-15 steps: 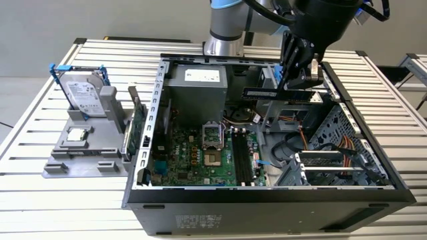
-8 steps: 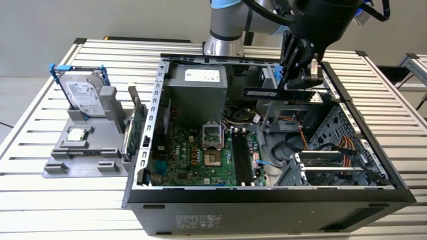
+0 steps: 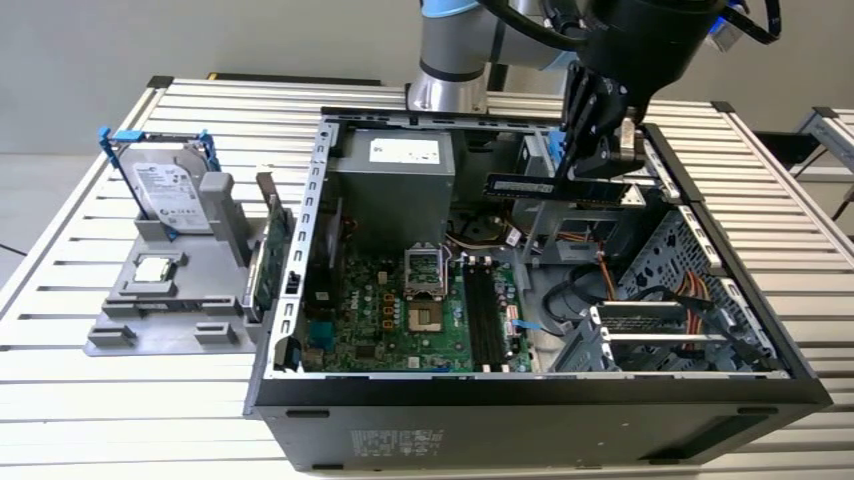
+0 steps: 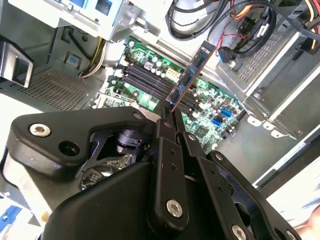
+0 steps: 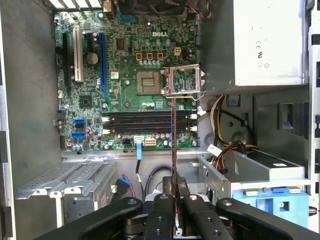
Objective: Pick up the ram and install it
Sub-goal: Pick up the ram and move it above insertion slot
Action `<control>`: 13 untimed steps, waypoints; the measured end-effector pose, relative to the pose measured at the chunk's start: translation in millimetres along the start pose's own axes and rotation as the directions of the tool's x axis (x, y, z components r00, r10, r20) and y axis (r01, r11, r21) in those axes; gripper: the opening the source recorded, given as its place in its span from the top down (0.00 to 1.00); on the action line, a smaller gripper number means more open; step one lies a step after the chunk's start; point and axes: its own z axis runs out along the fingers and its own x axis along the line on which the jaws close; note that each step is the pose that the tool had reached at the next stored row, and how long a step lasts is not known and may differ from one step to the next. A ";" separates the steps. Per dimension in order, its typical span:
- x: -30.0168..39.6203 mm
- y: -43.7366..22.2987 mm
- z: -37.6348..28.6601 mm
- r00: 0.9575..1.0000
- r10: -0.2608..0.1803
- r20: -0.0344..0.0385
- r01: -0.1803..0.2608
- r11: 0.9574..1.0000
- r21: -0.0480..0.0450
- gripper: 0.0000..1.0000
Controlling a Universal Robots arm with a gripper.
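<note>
My gripper [image 3: 597, 183] is shut on the ram [image 3: 531, 187], a thin bluish circuit-board stick with dark chips. It holds the stick near its middle, high above the open computer case [image 3: 534, 390], over the drive-cage side. In the second wrist view the ram [image 4: 194, 70] sticks out from the closed fingertips [image 4: 165, 114] over the green motherboard. In the first wrist view the ram [image 5: 173, 145] shows edge-on as a thin line above the black memory slots [image 5: 147, 120]. The memory slots [image 3: 483, 315] lie lower in the case, well apart from the stick.
On the exterior view's left a grey fixture [image 3: 147, 320] carries a hard drive [image 3: 174, 195], a small silver processor chip [image 3: 156, 268] and a green expansion card [image 3: 274, 255]. Inside the case are the power supply [image 3: 400, 165], an open processor socket [image 3: 424, 270], cables and drive cages [image 3: 667, 300].
</note>
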 end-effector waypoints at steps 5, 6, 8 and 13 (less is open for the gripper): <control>0.0 0.0 0.0 1.000 0.001 0.000 -0.001 1.000 0.000 1.00; 0.0 0.0 0.0 1.000 0.001 0.000 -0.001 1.000 0.000 1.00; 0.0 0.0 0.0 1.000 0.001 0.000 -0.001 1.000 0.000 1.00; 0.0 0.0 0.0 1.000 0.005 0.000 -0.005 1.000 0.000 1.00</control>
